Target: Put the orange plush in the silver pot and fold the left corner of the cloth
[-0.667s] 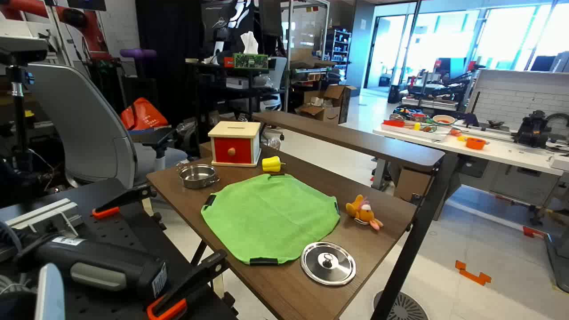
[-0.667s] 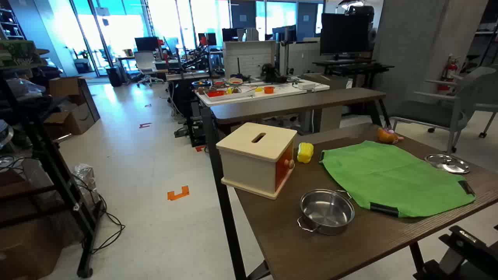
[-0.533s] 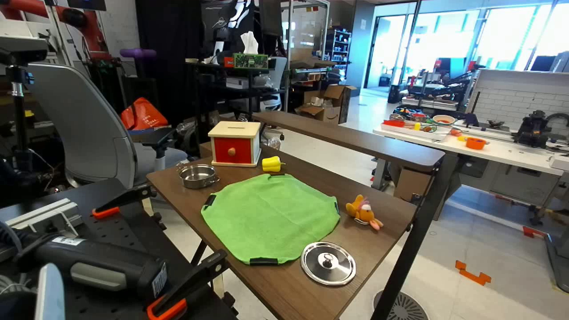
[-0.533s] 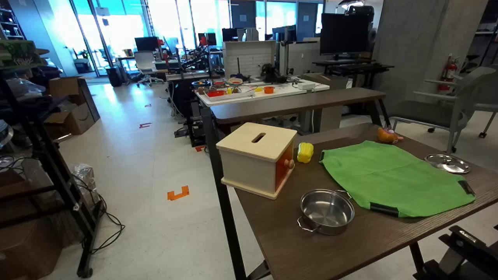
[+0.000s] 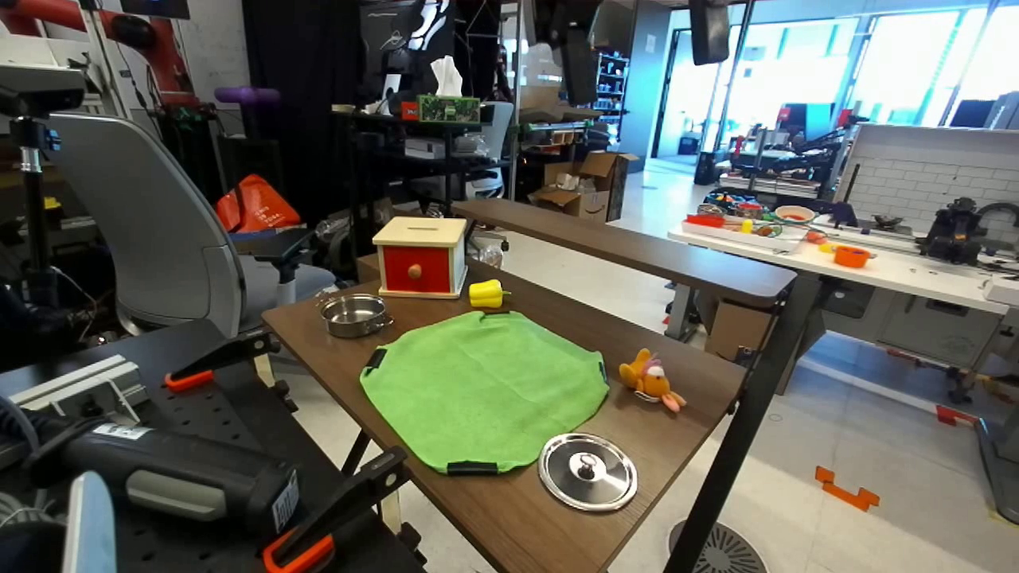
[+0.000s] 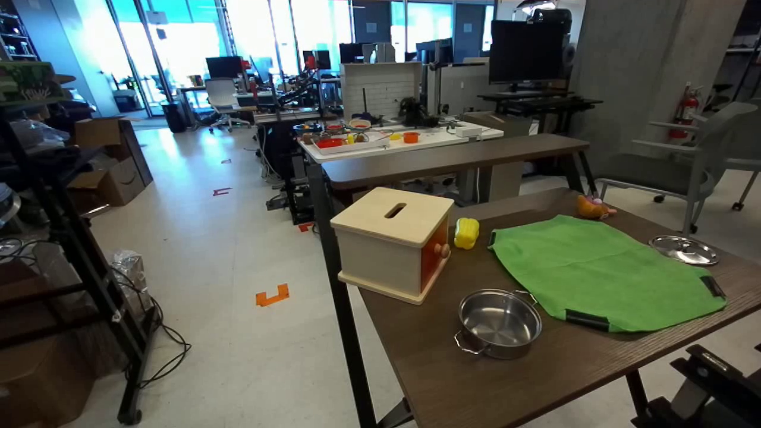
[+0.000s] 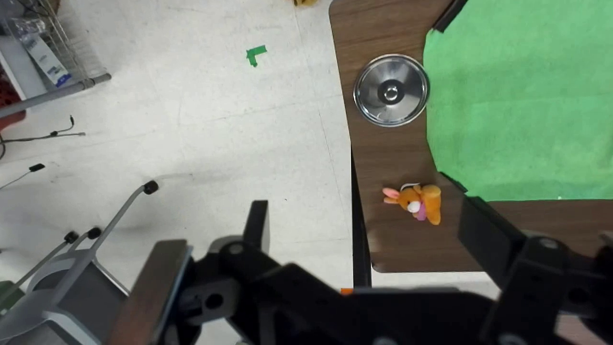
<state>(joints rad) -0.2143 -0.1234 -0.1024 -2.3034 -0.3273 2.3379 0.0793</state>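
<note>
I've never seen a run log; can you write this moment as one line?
gripper: open, nothing held | orange plush: on table, apart from spread-out green cloth | silver pot: empty | lid: off pot

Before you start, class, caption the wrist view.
Orange plush toy, round silver lid and green cloth on a brown wooden table beyond an open black gripper.

Cloth (image 7: 522, 110) partly out of wrist cam, top & R edges.

Windows (image 5: 907, 56) are glaring white at two o'clock in an exterior view, a lid (image 5: 587, 471) is glinting at five; the wrist view's gripper (image 7: 365, 212) is looking blurred.
</note>
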